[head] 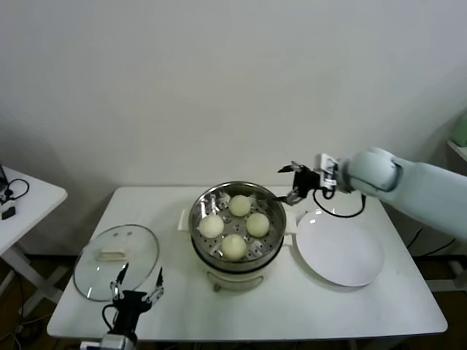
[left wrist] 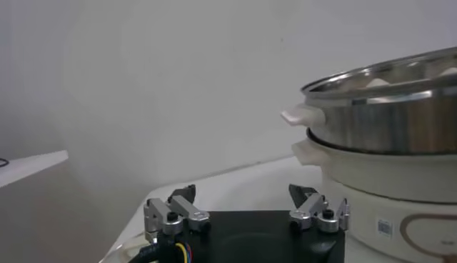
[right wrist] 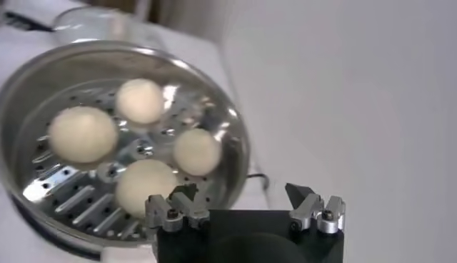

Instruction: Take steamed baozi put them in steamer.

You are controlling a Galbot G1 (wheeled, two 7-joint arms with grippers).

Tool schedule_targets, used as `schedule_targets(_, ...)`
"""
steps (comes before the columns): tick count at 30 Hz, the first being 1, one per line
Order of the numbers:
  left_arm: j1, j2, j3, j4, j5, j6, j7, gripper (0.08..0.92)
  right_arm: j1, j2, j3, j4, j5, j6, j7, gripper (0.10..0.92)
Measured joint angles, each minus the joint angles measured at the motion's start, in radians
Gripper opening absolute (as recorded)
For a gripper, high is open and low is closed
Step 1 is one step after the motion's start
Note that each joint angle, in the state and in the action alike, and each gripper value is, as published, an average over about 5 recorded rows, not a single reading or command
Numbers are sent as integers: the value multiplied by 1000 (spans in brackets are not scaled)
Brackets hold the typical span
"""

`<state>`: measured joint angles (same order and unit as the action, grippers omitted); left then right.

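Note:
The steel steamer (head: 206, 207) stands mid-table on its white base. Several cream baozi lie on its perforated tray; one (head: 240, 205) is at the back, one (head: 233, 246) at the front. My right gripper (head: 294, 182) is open and empty, above the table just right of the steamer's rim. In the right wrist view the steamer (right wrist: 235, 154) and a baozi (right wrist: 197, 151) show beyond my open right gripper (right wrist: 243, 193). My left gripper (head: 137, 283) is open and empty, low at the front left edge of the table; its wrist view shows the left gripper (left wrist: 243, 194) beside the steamer (left wrist: 385, 128).
A glass lid (head: 102, 271) lies on the table left of the steamer, close to my left gripper. A flat white plate (head: 339, 253), nothing on it, lies right of the steamer. A small white side table (head: 25, 200) stands at the far left.

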<state>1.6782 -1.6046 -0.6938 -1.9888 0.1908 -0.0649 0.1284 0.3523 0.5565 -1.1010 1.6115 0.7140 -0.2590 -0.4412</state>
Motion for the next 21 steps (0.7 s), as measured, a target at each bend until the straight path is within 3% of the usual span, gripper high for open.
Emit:
schedule_targets(10, -20, 20, 8, 1, -9, -3, -1, 823, -510, -178, 397, 101, -6, 174, 262, 823)
schedule_targets(21, -26, 28, 6, 14, -23, -12, -8, 823, -1243, 21, 1115, 193, -121, 334, 354, 823)
